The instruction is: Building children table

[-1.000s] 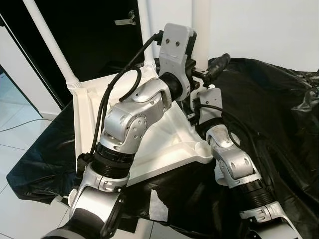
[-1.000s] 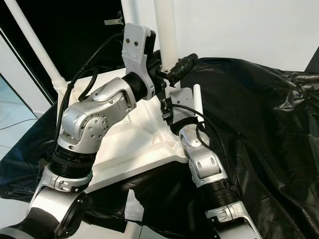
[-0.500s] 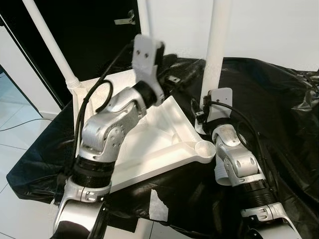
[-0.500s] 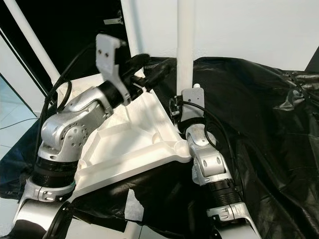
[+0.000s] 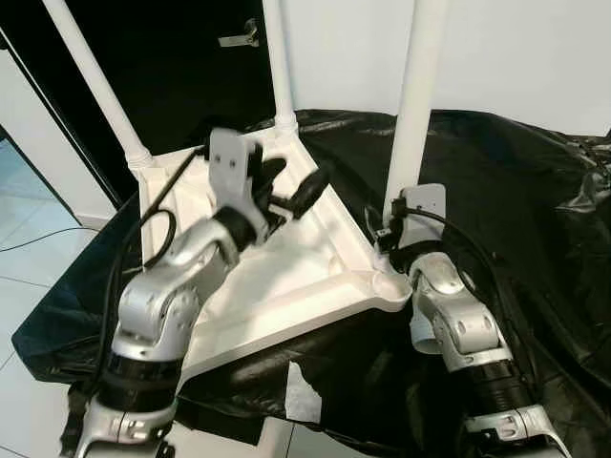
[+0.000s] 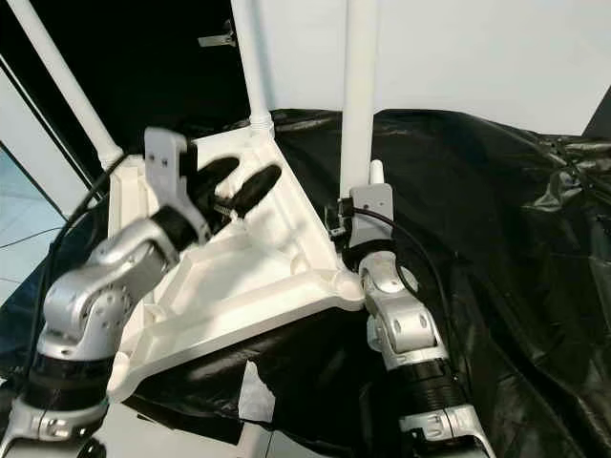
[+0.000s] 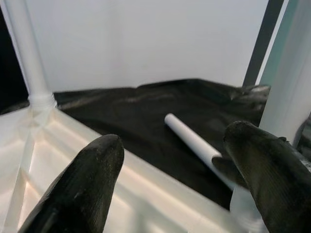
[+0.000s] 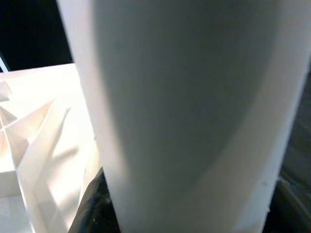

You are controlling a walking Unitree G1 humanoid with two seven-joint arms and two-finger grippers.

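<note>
- A black plastic sheet [image 5: 516, 191] drapes the surface under the work, spreading right and far from the robot.
- The white tabletop [image 5: 286, 277] lies upside down on that sheet, its ribbed underside up, one corner socket pointing near and right.
- Two white legs already stand in its far corners: one at the far left [image 5: 95, 86], tilted, and one at the far middle [image 5: 278, 62].
- A third leg [image 5: 412, 105] stands upright just beside the near right corner socket; the right gripper [image 5: 387, 224] has its jaws closed around the leg's lower part, and the right wrist view shows the leg's white tube close up.
- A fourth white leg [image 7: 194, 143] lies loose on the black sheet to the right of the tabletop.
- The left gripper [image 5: 291, 186] hovers over the middle of the tabletop, its jaws spread wide with nothing between them.
</note>
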